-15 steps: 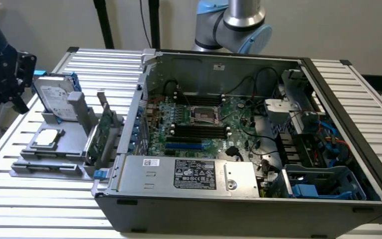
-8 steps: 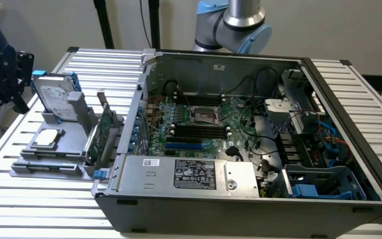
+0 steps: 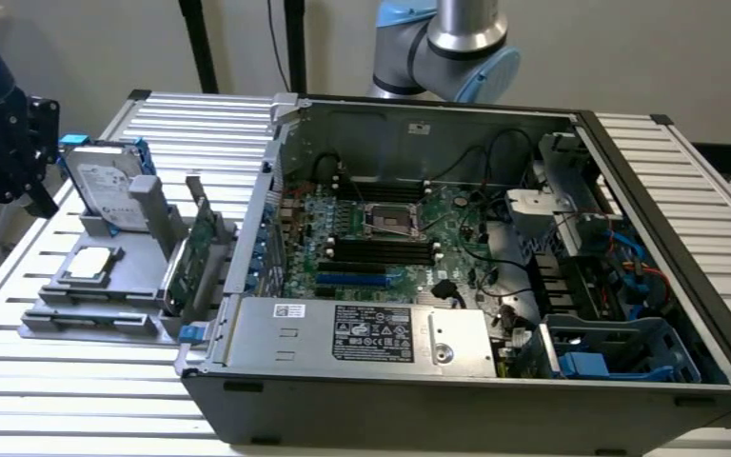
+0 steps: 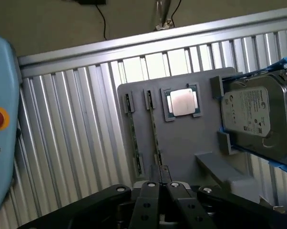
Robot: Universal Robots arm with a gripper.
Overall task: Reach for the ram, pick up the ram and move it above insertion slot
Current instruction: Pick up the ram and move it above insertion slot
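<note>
Ram (image 4: 155,129) stands on edge in a slot of the grey holder (image 4: 191,152), seen from above as a thin strip. A second stick (image 4: 132,133) runs parallel just beside it, and the processor (image 4: 181,101) sits in its recess on the other side. The hard drive (image 4: 258,114) is propped in the same holder beyond the processor. The holder lies on the slatted counter (image 4: 76,143), outside the open computer case (image 3: 467,409) and well apart from the insertion slot (image 3: 379,249) among the dark memory slots on the board. The tool (image 4: 161,175) hangs over the holder with its fingers together and nothing between them. Its tips are well clear of the stick closest to the processor; they do not touch it. By its look the stick should be light and stiff, yet thin and fragile, likely with chips on its faces and contacts along the seated edge, so it would not bear bending or twisting. The best hold seems to be the exposed upper edge, pinched across the thin faces near mid-length, so that it lifts straight and level.
</note>
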